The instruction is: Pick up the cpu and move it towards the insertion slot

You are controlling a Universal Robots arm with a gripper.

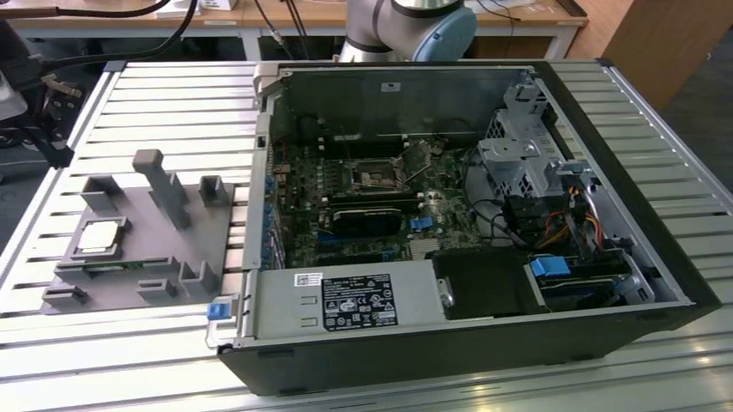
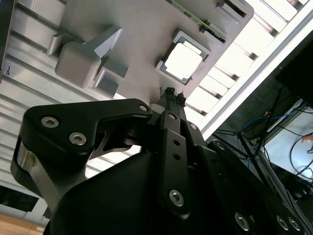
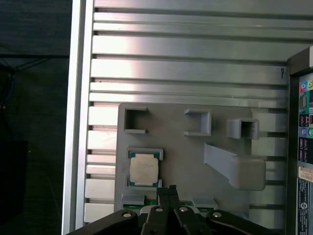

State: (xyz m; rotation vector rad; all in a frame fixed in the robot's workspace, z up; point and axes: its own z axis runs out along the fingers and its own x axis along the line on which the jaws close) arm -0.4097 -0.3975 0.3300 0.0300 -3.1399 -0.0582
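The cpu (image 1: 101, 236), a thin square chip with a pale metal top, lies flat in a square recess of the grey fixture plate (image 1: 126, 292) at the exterior view's left. Both wrist views show the cpu (image 3: 144, 170) (image 2: 184, 61) from above. My gripper (image 3: 166, 188) (image 2: 173, 93) hangs over the fixture, its tips just beside the cpu's edge in the picture and apart from it. The black fingers (image 3: 160, 192) are pressed together with nothing between them. The insertion slot (image 1: 376, 178), a square metal-framed socket, sits on the motherboard inside the open computer case (image 1: 641, 215).
Upright grey blocks (image 1: 160, 184) (image 3: 239, 166) rise from the fixture plate near the cpu. A green strip (image 1: 115, 268) lies in the fixture's front groove. The slatted aluminium table (image 3: 186, 73) ends at an edge (image 3: 76, 122) with dark floor beyond. The case wall (image 1: 266, 172) stands between fixture and socket.
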